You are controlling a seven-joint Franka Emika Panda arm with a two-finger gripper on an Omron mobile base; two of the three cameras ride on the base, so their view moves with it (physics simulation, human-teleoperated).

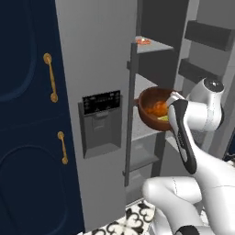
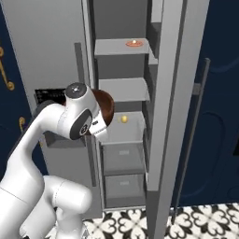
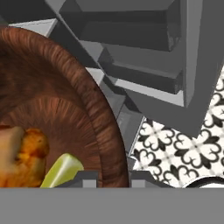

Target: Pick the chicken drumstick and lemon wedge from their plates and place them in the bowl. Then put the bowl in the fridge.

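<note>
Pinching what looks like the bowl point(image 3: 65, 109) rim, the closed fingers point(image 3: 89, 177) straddle its wall.

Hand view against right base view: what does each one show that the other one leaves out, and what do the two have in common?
Hand view: the inside of the bowl, with the chicken drumstick and the lemon wedge lying in it, and the gripper shut on the bowl's wall.
Right base view: the arm, a small yellow thing on a middle shelf, an orange thing on the top shelf, two drawers and navy cabinets.
Both: the bowl, the open fridge and the patterned floor.
</note>
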